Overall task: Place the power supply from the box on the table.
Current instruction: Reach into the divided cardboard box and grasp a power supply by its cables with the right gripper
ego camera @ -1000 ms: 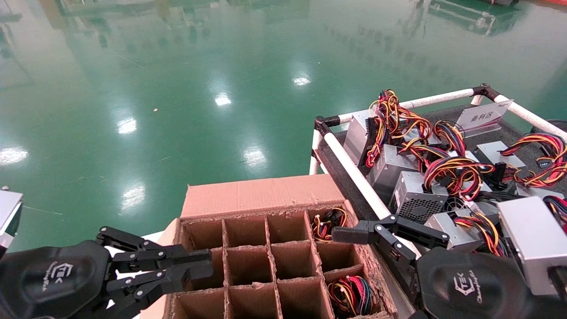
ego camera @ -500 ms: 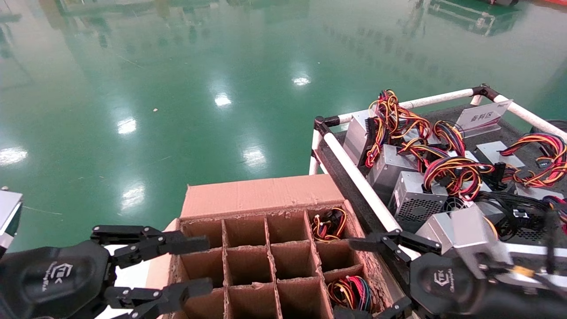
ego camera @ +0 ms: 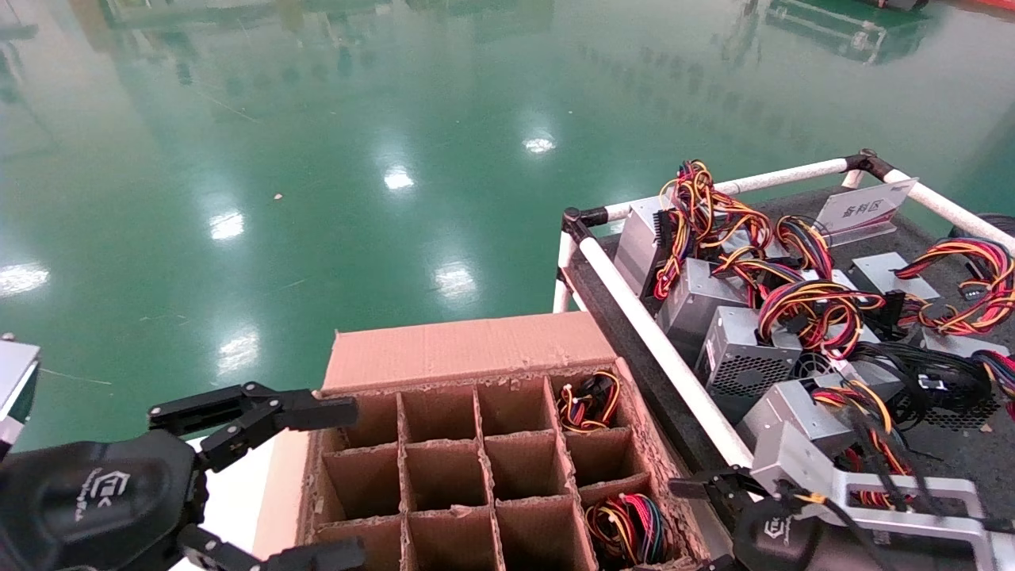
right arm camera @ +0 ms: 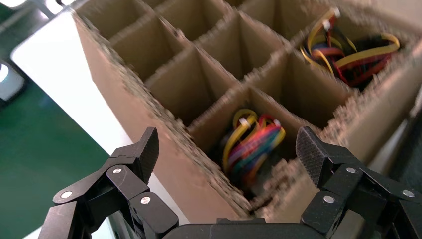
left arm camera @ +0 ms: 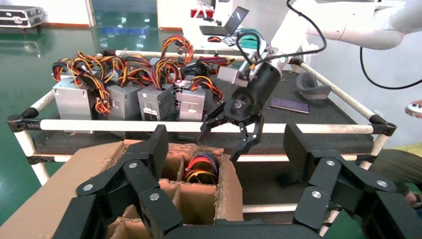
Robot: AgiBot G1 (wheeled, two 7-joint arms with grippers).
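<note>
Sitting beside the table (ego camera: 634,309), the box (ego camera: 468,349) hides the power supply (right arm camera: 251,144) in its near right cell, wires up. It looks heavy and hard; grab metal, not floppy wires. The right gripper (left arm camera: 233,142) above and left gripper (ego camera: 262,476) gape wide.

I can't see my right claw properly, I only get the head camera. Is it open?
Observer: Yes. In the left wrist view the right gripper hangs open above a corner of the box.
Operator: What's under it?
Observer: The right wrist view looks into a cell holding the power supply. Only its yellow, red and blue wires show.
Operator: Is my other claw in the way?
Observer: No. The left gripper is open at the box's opposite side, apart from the right one.
</note>
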